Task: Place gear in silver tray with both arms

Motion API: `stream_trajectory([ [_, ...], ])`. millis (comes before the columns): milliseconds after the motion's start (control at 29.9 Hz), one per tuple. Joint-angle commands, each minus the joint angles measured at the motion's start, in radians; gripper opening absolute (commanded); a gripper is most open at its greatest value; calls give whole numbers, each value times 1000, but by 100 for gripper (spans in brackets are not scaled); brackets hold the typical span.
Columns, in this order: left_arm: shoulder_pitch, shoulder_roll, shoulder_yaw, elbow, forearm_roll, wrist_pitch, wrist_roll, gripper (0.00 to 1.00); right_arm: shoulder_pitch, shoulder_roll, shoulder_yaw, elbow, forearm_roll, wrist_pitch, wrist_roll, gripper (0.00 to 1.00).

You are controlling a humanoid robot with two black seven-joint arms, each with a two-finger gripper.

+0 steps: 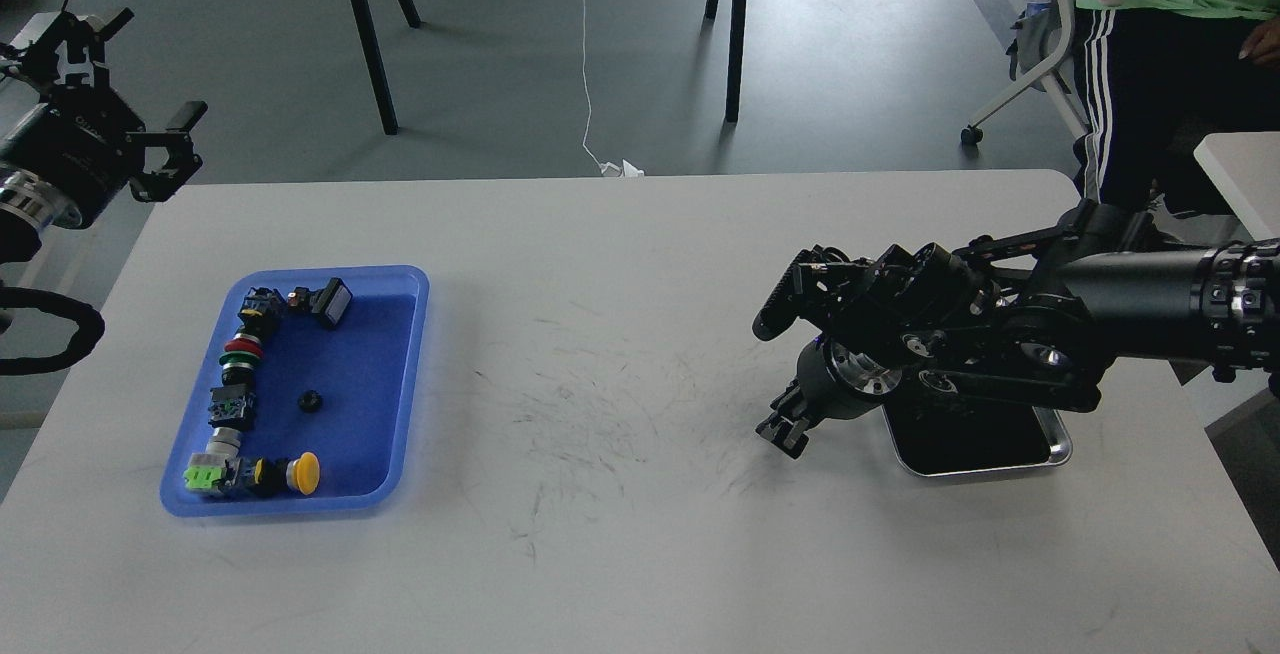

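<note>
1. Although visible as pale lettering on the housing of the left arm, not legible at this size.
2. Left end effector: released, prongs spread wide, held off the far-left corner of the bench.
3. Right end effector: low over the bench, just left of the silver tray. Released or clenched cannot be told, since the dark linkage masks the gap between the prongs.
4. Silver tray: near the right edge of the bench, largely covered by the right arm. Exposed only at the near rim, the right corner and part of the dark bottom.
5. Gear: lying alone on the bottom of the blue tray, at the left of the bench, well apart from the silver tray.
6. Push-button switches: lined along the left and near walls of the blue tray, with red, green and yellow caps.
7. Beyond the bench: black stand legs, a white cable on the floor, and a seated person in a green shirt at top right.
</note>
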Motion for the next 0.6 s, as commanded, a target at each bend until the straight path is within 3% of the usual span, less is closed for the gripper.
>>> stream_trajectory([
  [0,0,4,0,0,0,-1,0,99,-1,23,0,2,5,1,0,33],
  [100,0,4,0,0,0,-1,0,99,2,23,-1,5,11,6,1,34],
  [267,0,4,0,0,0,-1,0,99,19,20,-3,8,11,45,52,34],
  [568,2,3,0,0,0,-1,0,99,44,-18,-12,11,12,45,72,37],
])
